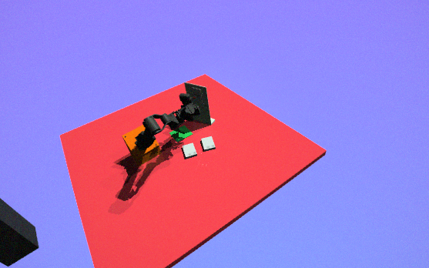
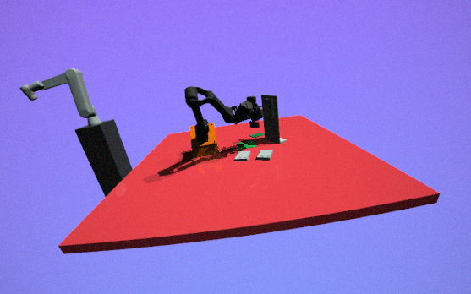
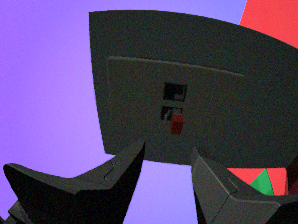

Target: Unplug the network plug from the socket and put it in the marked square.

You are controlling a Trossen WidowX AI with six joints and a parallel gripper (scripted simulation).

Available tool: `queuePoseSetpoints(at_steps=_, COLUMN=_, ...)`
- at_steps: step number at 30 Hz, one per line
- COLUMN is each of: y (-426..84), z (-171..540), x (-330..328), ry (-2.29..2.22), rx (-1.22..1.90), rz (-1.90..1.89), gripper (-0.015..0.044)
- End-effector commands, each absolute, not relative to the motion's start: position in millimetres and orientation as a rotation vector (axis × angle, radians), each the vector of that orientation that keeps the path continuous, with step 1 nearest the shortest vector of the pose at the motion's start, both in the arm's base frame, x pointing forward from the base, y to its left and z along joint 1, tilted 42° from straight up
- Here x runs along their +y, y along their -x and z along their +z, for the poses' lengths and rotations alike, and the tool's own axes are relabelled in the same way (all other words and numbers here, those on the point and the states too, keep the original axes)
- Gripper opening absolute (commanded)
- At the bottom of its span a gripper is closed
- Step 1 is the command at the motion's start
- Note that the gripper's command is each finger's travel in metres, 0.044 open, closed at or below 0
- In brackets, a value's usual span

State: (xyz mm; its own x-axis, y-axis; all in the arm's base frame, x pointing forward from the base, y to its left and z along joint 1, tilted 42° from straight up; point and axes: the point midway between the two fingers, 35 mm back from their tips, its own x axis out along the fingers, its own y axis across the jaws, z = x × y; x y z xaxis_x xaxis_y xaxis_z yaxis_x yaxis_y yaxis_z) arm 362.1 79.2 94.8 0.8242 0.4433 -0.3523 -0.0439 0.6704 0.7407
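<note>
The dark upright panel fills much of the wrist view. The plug shows its red part at the lower of two dark openings in the panel's raised plate; its thin tab is too dark to tell. My gripper is partly open, with nothing between its fingers. In the wrist view its fingertips are below the plug, on either side of it, and the plug lies beyond them. A green marking lies on the table before the panel, partly shadowed; its outline is not fully visible.
Two white blocks lie on the red table near the marking. The arm's orange base stands to the left of the blocks. A grey arm stands on a dark pedestal off the table.
</note>
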Motion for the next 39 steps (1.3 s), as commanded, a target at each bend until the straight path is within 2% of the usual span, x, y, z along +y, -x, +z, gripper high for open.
queuePoseSetpoints(at_steps=1, y=-369, z=91, x=80, ry=-0.800, rx=0.551, rz=0.280, gripper=0.0156)
queuePoseSetpoints(at_steps=27, y=-399, z=82, x=89, ry=-0.800, rx=0.550, rz=0.281, gripper=0.0156)
queuePoseSetpoints(at_steps=29, y=-399, z=82, x=89, ry=-0.800, rx=0.550, rz=0.281, gripper=0.0104)
queuePoseSetpoints(at_steps=39, y=-399, z=82, x=89, ry=-0.800, rx=0.550, rz=0.281, gripper=0.0037)
